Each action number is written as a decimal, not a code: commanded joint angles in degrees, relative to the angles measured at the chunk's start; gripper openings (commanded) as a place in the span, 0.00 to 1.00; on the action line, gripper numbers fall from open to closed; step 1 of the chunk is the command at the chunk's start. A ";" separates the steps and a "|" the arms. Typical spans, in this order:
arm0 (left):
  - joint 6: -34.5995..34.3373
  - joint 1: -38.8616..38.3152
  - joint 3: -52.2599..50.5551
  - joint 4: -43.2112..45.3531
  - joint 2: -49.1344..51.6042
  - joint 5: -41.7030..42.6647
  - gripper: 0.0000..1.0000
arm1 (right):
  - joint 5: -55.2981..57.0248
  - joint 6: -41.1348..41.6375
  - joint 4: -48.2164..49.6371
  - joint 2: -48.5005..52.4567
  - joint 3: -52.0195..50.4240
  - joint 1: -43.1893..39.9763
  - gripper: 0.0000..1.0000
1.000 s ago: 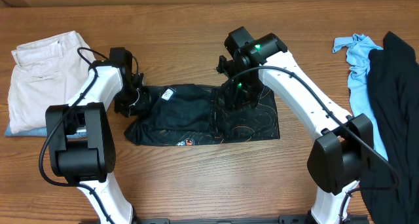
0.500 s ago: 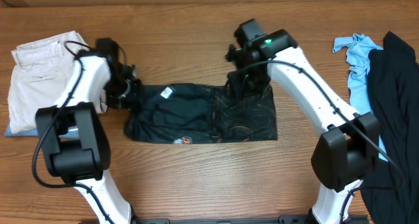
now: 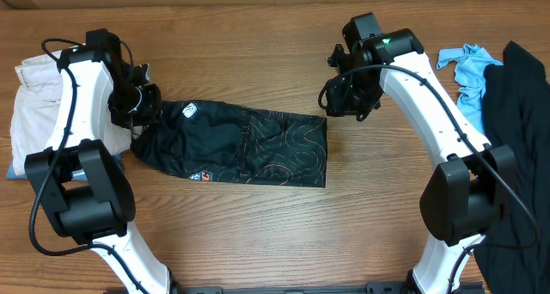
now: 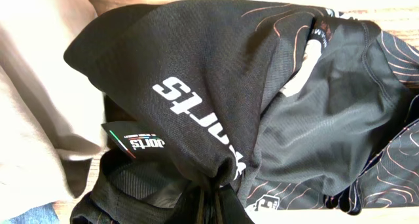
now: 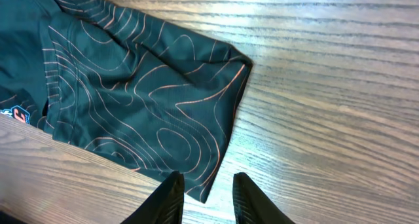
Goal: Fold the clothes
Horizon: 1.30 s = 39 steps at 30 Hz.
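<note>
Jersey [image 3: 236, 148] is folded into a flat band mid-surface, a bit toward the left edge, long side roughly along the near edge, left end skewed toward the far edge. It reads as thin, slick sports knit: light, limp, no stiffness. Expect it to slide on the wood and the layers to creep over each other if you drag it. Take hold at corners or along a fold line, pinching every layer, never the middle.

Left jaws are clenched on the jersey's left end. The left wrist view shows the cloth puckered straight into them. Right jaws are released and empty, hanging just off the jersey's right end. My guess is that end's far corner is your next grab.

Beige trousers [image 3: 51, 96] sit at the left edge, just beside the gripped end. Light blue shirt [image 3: 468, 70] and black garment [image 3: 520, 113] are at the right edge, well apart from it
</note>
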 commanded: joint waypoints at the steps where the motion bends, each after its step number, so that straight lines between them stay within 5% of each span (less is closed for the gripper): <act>1: 1.77 -0.37 1.99 -1.27 -0.76 1.29 0.04 | -0.02 0.09 0.02 -1.16 0.96 0.22 0.28; 24: 1.68 -0.39 6.67 -4.22 -9.73 0.72 0.04 | -0.04 0.09 1.70 1.70 -3.80 0.22 0.28; 29: 1.73 -1.33 6.69 -4.22 -9.73 8.59 0.04 | -0.04 0.09 1.66 1.70 -3.80 0.24 0.28; 33: 1.40 -7.78 6.71 -3.76 -9.75 16.11 0.04 | -0.04 0.11 1.62 1.70 -3.80 0.37 0.28; 39: -2.51 -17.44 6.71 -3.39 -9.73 15.76 0.04 | -0.02 0.09 1.20 1.70 -3.82 0.37 0.28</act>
